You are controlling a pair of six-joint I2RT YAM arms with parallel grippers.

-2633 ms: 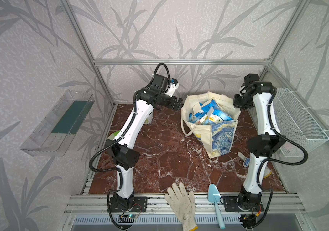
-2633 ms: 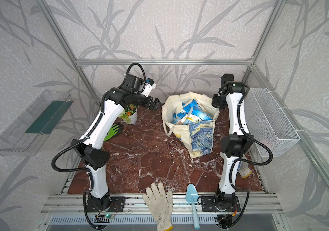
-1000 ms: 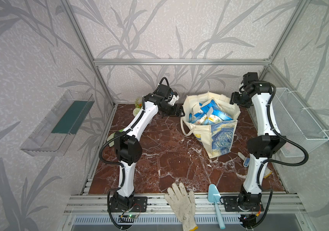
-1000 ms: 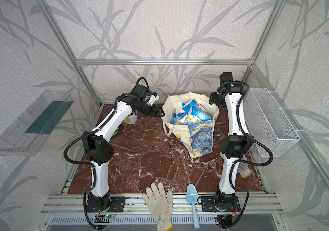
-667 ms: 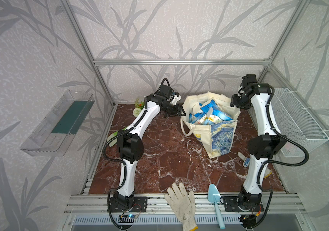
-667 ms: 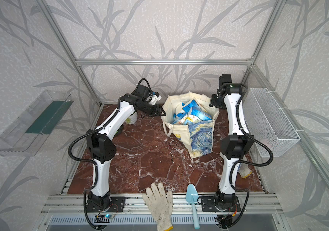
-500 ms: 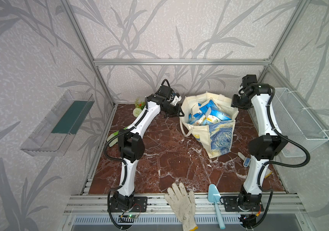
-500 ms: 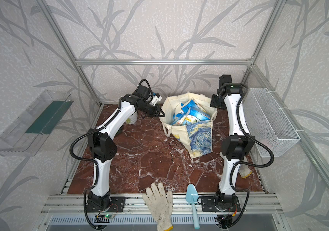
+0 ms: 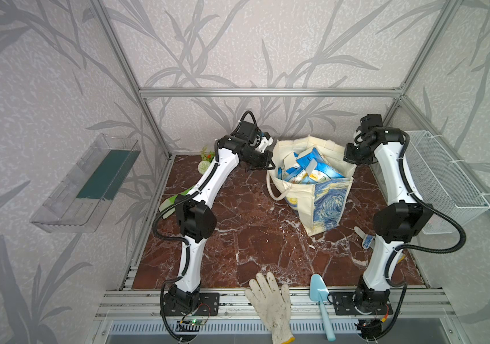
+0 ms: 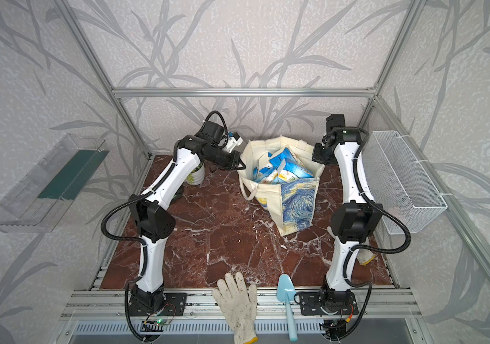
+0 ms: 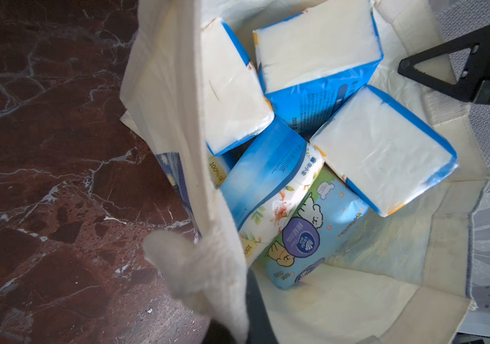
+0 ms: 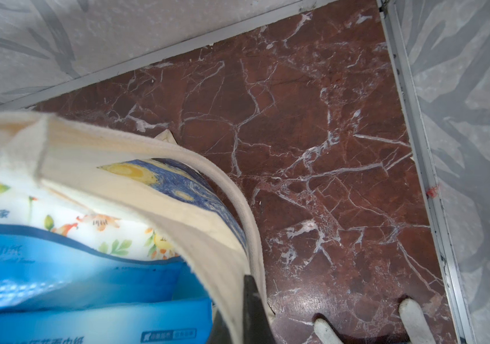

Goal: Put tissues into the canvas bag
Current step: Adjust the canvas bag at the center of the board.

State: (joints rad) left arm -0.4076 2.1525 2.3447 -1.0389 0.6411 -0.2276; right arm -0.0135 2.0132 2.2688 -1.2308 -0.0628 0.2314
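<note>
Red-brown marble veined with white tops the table (image 9: 252, 238) inside an aluminium-framed booth papered in grey leaf-pattern wallpaper.

At the far end, the left gripper (image 9: 267, 164) is pinched shut on the left rim of the canvas bag (image 9: 327, 205). In the left wrist view, cream fabric runs down between its closed jaws. The right gripper (image 9: 348, 157) is pressed together on the opposite rim, with one dark finger (image 12: 252, 309) lying against the hem. Between the two, the bag stands upright with its mouth held open and its swirling blue-and-yellow panel facing the front.

The tissues (image 9: 309, 169) are piled inside the bag up to the mouth. They are blue-and-white packs, and one of them has a cartoon-animal print (image 11: 312, 232).

Further out, a small potted plant (image 10: 196, 175) sits in the back-left corner behind the left arm. A white wire mesh basket (image 9: 440, 178) hangs on the right wall and a clear plastic shelf (image 9: 85, 184) on the left wall. At the front rail, a white work glove (image 9: 270, 297) and a pale blue trowel (image 9: 321, 297) lie between the two arm bases.

Moments earlier, the left arm stood higher and further from the bag. It has since dropped and reached in to the rim. A second ago the left gripper was spread beside the fabric and the right one nearly shut; both have now closed on it. The bag and its packs sit where they were.
</note>
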